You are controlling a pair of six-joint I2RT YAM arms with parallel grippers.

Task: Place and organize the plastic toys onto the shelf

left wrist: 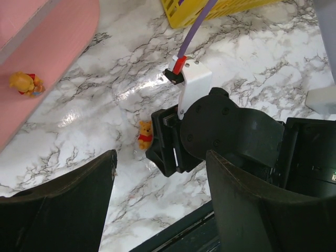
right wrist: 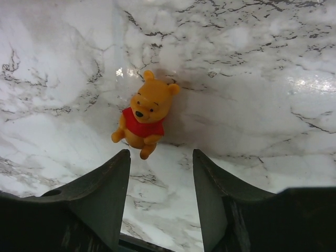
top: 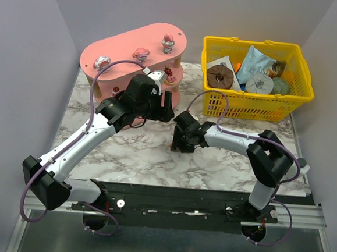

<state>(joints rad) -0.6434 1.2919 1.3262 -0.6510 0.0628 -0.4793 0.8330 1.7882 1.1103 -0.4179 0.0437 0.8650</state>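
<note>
Right tool open, empty; bear lies mid-frame just past its tips on the tabletop. We should advance, straddle its torso, close. Left tool open, empty.

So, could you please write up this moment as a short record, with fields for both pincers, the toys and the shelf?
Left pincer: open, empty, beside the shelf
Right pincer: open, low over the table, just short of the bear toy, not touching it
Bear toy: yellow with a red shirt, lying on the table
Shelf: pink; three figurines on the top board, another bear on a pink board
Basket: yellow, holding packets, right of the shelf
</note>
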